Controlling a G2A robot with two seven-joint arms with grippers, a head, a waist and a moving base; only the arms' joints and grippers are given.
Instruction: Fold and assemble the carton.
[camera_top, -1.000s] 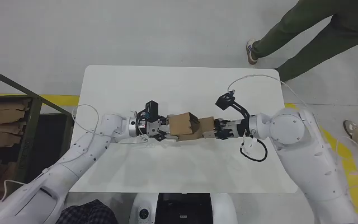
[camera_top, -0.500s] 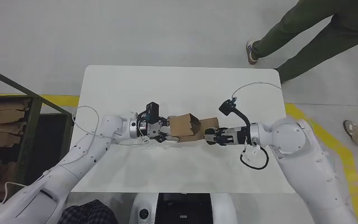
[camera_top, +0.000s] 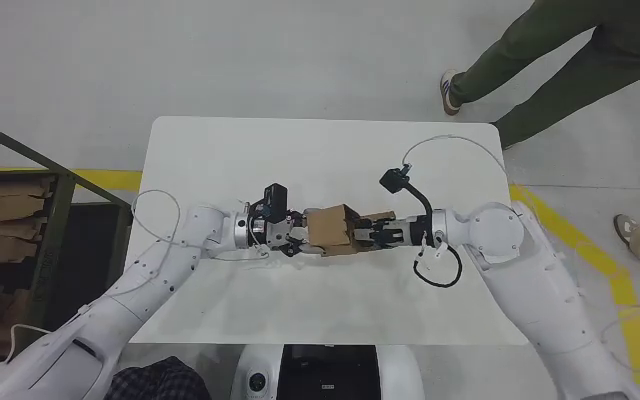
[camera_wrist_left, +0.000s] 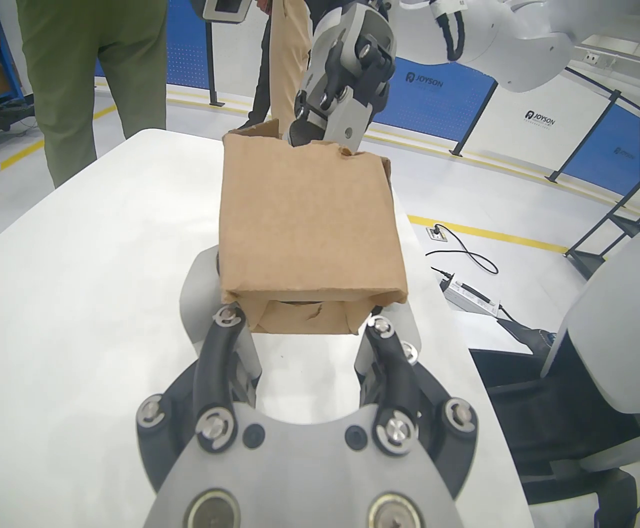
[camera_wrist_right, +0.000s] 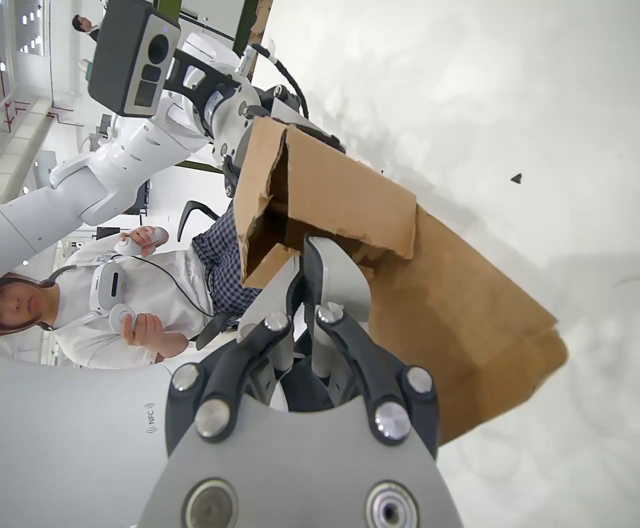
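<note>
A brown cardboard carton (camera_top: 335, 230) is held lying on its side at the middle of the white table (camera_top: 320, 150), between both arms. My left gripper (camera_wrist_left: 305, 320) clasps the carton's (camera_wrist_left: 310, 220) near end, one finger on each side wall. My right gripper (camera_wrist_right: 304, 250) is shut, and its fingertips poke into the open end of the carton (camera_wrist_right: 350, 200) beside a loose inner flap (camera_wrist_right: 265, 262). From the left wrist, the right gripper (camera_wrist_left: 300, 134) shows behind the carton's torn far edge. An outer flap (camera_wrist_right: 465, 320) lies under the right gripper.
A dark rack with flat cardboard (camera_top: 25, 215) stands off the table's left side. A person's legs (camera_top: 520, 60) are on the floor beyond the back right corner. A thin cable (camera_top: 455, 145) loops over the right arm.
The right gripper has moved left into the carton's open end, and the flap that stuck out to the right still sticks out. The left gripper kept its hold.
</note>
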